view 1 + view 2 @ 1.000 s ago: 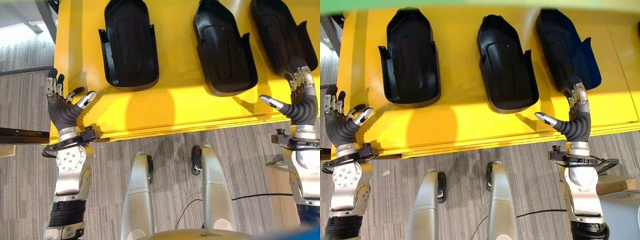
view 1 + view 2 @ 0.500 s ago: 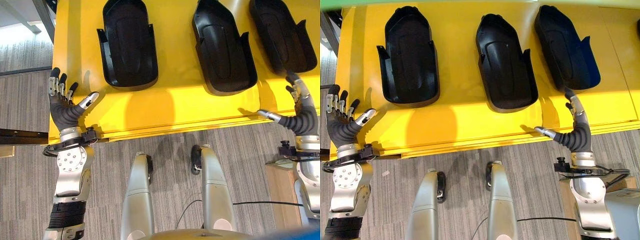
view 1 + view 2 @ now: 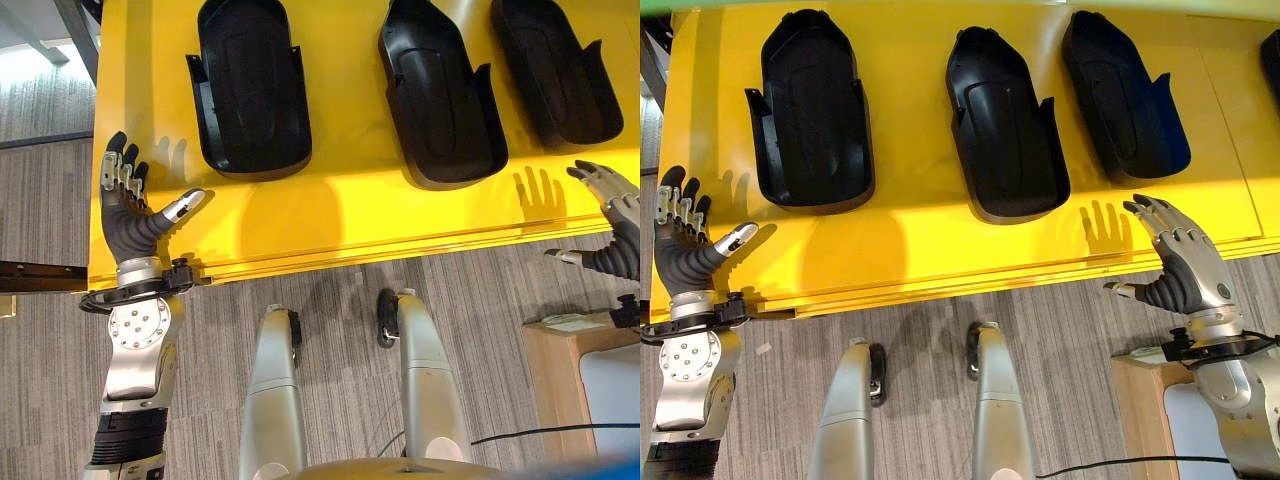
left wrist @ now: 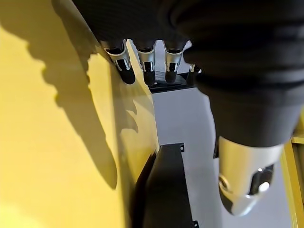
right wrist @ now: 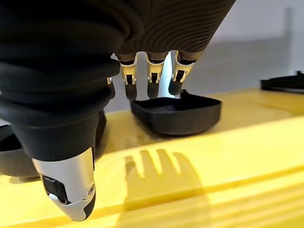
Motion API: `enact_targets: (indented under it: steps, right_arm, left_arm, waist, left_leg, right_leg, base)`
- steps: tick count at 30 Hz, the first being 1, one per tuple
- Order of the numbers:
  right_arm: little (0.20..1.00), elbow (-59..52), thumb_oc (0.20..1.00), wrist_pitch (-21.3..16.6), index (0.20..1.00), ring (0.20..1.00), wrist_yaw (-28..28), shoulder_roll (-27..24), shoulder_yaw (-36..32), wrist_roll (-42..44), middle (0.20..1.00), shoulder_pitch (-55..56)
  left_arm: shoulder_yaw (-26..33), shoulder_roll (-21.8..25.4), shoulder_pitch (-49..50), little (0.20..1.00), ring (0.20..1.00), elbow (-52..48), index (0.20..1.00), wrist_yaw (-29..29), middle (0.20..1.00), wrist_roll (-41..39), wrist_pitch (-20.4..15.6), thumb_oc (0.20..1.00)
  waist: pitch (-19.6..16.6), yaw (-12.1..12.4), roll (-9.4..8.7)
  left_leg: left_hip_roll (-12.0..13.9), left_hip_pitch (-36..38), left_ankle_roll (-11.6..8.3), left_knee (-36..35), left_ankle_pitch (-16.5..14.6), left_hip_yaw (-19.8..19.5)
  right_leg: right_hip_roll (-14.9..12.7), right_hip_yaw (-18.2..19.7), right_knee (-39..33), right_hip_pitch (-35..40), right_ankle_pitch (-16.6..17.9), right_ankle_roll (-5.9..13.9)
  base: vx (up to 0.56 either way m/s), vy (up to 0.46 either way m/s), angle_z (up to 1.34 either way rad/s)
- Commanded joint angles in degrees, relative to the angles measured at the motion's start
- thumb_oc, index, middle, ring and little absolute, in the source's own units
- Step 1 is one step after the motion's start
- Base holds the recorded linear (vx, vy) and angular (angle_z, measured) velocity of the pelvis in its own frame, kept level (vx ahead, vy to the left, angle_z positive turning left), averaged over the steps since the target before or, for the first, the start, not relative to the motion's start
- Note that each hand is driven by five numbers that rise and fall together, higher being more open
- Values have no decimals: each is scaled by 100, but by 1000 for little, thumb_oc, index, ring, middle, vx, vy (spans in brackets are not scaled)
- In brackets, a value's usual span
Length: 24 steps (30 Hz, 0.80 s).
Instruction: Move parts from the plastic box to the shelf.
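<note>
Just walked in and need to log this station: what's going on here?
The robot stands at a yellow shelf where three black parts lie side by side. Neither hand holds anything. The right hand hovers open over the shelf's front edge, apart from the rightmost part. The left hand is open at the shelf's left end.

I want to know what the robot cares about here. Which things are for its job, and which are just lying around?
For the job:
- three black parts: left, middle, right
- yellow shelf they lie on
- left hand and right hand, both open, holding nothing

Just there:
- wooden stand on the grey carpet
</note>
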Motion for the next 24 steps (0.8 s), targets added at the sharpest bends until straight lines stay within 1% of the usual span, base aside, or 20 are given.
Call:
enact_targets:
  steps: [1, 2, 4, 5, 6, 8, 10, 24]
  right_arm:
    - [1000, -284, 1000, -195, 1000, 1000, 199, -431, -149, -228, 1000, -298]
    - [1000, -265, 1000, -200, 1000, 1000, 259, -526, -124, -265, 1000, -304]
    - [1000, -255, 1000, -201, 1000, 1000, 260, -535, -119, -265, 1000, -312]
    - [1000, -175, 1000, -211, 1000, 1000, 432, -790, -4, -378, 1000, -371]
    - [1000, -163, 1000, -212, 1000, 1000, 431, -797, 7, -381, 1000, -386]
    - [1000, -111, 1000, -239, 1000, 1000, 558, -1032, 125, -558, 1000, -472]
    - [1000, -1, 1000, -226, 1000, 1000, 630, -1134, 258, -640, 1000, -581]
    - [1000, 264, 1000, -220, 1000, 1000, 1149, -1093, 753, -638, 1000, -666]
  left_arm:
    - [-253, 93, 33, 1000, 1000, 9, 1000, -292, 1000, 218, 151, 1000]
    - [-279, 107, 8, 1000, 1000, -6, 1000, -310, 1000, 228, 158, 1000]
    - [-279, 102, 6, 1000, 1000, -5, 1000, -310, 1000, 228, 159, 1000]
    - [-341, 147, -60, 1000, 1000, -43, 1000, -383, 1000, 238, 188, 1000]
    - [-339, 143, -64, 1000, 1000, -41, 1000, -383, 1000, 240, 189, 1000]
    - [-391, 157, -134, 1000, 1000, -41, 1000, -420, 1000, 240, 206, 1000]
    - [-440, 163, -189, 1000, 1000, -34, 1000, -448, 1000, 232, 219, 1000]
    - [-481, 146, -262, 1000, 1000, -13, 1000, -549, 1000, 287, 247, 1000]
  waist:
    - [-104, -42, -2]
    - [-106, -33, -2]
    - [-106, -35, 2]
    - [-113, -12, -9]
    - [-112, -15, -7]
    - [-125, 8, -12]
    - [-135, 16, -5]
    - [-150, 30, -10]
  left_leg:
    - [259, 17, -117, -293, 83, -186]
    - [254, 14, -117, -294, 90, -187]
    - [254, 13, -117, -295, 91, -187]
    - [253, 2, -111, -287, 90, -196]
    - [254, 1, -111, -285, 89, -195]
    - [247, -8, -105, -265, 73, -184]
    - [246, -10, -101, -250, 56, -172]
    - [222, -65, -83, -167, 6, -158]
  right_leg:
    - [11, 104, -348, 382, -49, 98]
    - [11, 100, -360, 386, -45, 100]
    - [11, 100, -361, 385, -44, 100]
    - [6, 95, -361, 374, -44, 100]
    - [6, 96, -360, 372, -44, 100]
    - [-8, 107, -339, 356, -57, 97]
    - [-11, 112, -313, 346, -71, 92]
    - [-24, 147, -245, 281, -89, 85]
  base:
    - [0, 0, 0]
    - [0, 0, 0]
    - [0, 0, 0]
    - [0, 0, 0]
    - [0, 0, 0]
    - [0, 0, 0]
    - [0, 0, 0]
    - [0, 0, 0]
